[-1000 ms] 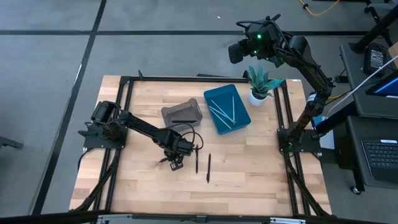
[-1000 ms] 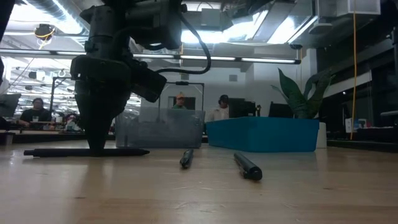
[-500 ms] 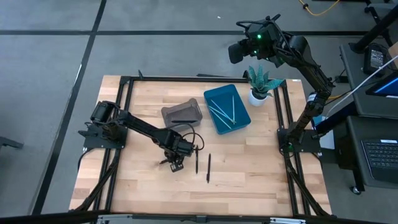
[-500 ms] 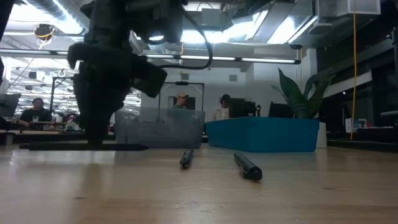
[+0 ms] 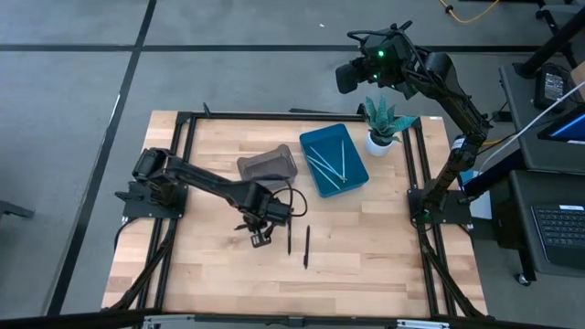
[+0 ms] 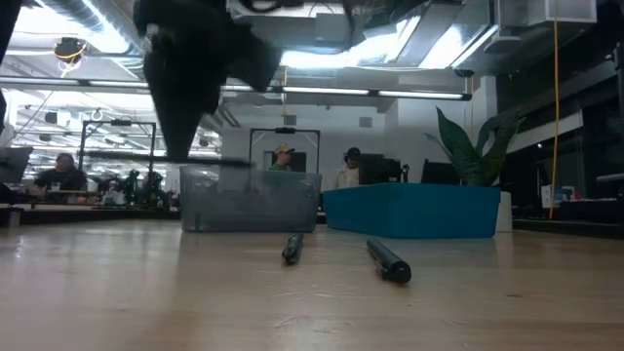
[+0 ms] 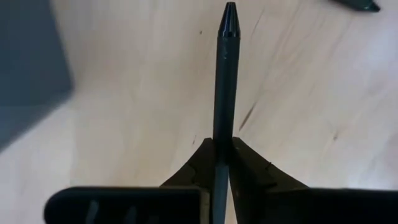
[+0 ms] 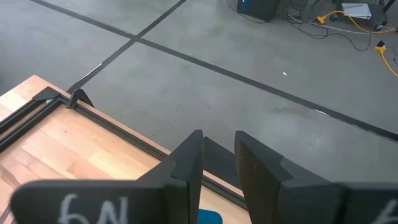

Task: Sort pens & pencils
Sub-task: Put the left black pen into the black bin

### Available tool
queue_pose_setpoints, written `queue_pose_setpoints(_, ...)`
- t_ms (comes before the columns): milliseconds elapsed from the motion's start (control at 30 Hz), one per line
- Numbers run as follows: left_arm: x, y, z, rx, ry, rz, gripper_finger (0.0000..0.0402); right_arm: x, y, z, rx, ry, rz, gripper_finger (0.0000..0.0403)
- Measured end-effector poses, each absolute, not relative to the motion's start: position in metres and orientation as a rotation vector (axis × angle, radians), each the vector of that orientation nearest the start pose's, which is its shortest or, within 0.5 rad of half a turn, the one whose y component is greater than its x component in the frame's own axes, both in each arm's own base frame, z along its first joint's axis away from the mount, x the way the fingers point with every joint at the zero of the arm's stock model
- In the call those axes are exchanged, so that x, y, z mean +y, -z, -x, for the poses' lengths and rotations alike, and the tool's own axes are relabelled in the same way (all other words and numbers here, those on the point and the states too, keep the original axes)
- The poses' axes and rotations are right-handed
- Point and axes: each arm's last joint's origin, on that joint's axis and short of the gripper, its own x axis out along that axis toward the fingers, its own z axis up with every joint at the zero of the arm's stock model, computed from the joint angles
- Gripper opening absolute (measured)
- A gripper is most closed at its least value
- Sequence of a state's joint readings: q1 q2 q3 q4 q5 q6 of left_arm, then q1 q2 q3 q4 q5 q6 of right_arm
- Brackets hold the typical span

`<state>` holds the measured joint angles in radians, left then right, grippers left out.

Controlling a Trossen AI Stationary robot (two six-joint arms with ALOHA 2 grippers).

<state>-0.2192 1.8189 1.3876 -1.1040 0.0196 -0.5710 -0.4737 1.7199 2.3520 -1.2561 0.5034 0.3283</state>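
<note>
We see the left gripper (image 5: 260,235) over the middle of the wooden table (image 5: 366,247), its fingers (image 7: 202,163) pinching a black pen (image 7: 224,87) that sticks straight out past the fingertips, clear of the wood. In the low view this gripper (image 6: 190,146) hangs above the table surface, in front of the grey bin (image 6: 250,199).

Two more black pens lie loose on the table just right of that gripper: one (image 5: 289,239) nearer it, the other (image 5: 306,247) a little farther right, both running roughly near-to-far and not touching each other. From table height we see them as two dark sticks (image 6: 292,248) and (image 6: 388,261) lying flat.

The grey bin (image 5: 268,164) sits far of the left gripper, and one dark stick (image 5: 265,178) lies inside it. Beside it to the right, the blue tray (image 5: 333,159) holds several light blue sticks (image 5: 326,163) lying crossed over one another. A potted plant (image 5: 382,120) stands at the tray's far right corner.

The right gripper (image 8: 217,162) waits raised beyond the table's far edge, fingers slightly spread and holding nothing.
</note>
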Motion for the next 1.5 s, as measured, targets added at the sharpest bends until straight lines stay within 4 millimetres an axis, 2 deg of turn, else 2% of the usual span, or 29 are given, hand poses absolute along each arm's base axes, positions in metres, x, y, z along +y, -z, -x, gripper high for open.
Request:
queue_pose_setpoints(300,-0.071,-0.275,-0.329,1.532,-0.31,0.203,0.0026,-0.148,-0.503,-0.258,0.49,1.042,-0.282,0.0094)
queue_pose_setpoints(467,-0.07,-0.295,-0.33,1.489,-0.321,0.189,0.0023,-0.148,-0.503,-0.258,0.491,1.042,-0.282,0.0094)
queue_pose_setpoints(600,-0.062,-0.296,-0.331,1.489,-0.334,0.159,0.0029,-0.148,-0.503,-0.258,0.491,1.042,-0.283,0.0094)
queue_pose_setpoints(733,-0.043,-0.296,-0.334,1.485,-0.356,0.119,0.0026,-0.148,-0.503,-0.258,0.491,1.042,-0.283,0.0094)
queue_pose_setpoints(1000,0.022,-0.297,-0.342,1.44,-0.401,0.076,0.0034,-0.148,-0.503,-0.257,0.494,1.044,-0.288,0.0094)
queue_pose_setpoints(1200,0.075,-0.297,-0.339,1.422,-0.436,0.078,0.0026,-0.147,-0.502,-0.257,0.497,1.044,-0.287,0.0094)
queue_pose_setpoints(1333,0.1,-0.284,-0.341,1.466,-0.449,0.089,0.0029,-0.148,-0.502,-0.257,0.497,1.045,-0.287,0.0094)
queue_pose_setpoints(1500,0.111,-0.258,-0.352,1.536,-0.415,0.075,0.0039,-0.149,-0.503,-0.256,0.498,1.07,-0.271,0.0094)
